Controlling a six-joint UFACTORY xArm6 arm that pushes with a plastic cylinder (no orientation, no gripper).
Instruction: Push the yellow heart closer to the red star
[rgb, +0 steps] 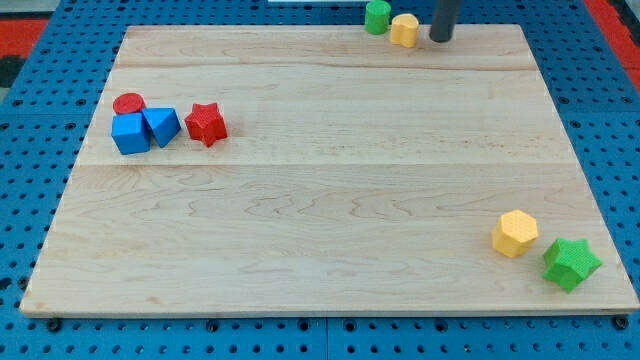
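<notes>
My tip (440, 39), a bare rod with no jaws to open or close, stands just right of the yellow heart (404, 30); the red star (206, 124) lies far to the heart's lower left.

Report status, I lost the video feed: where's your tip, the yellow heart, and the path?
My tip just right of yellow heart, top edge. Red star far left, by blue blocks. Green block touching heart's left. Path otherwise open.
</notes>
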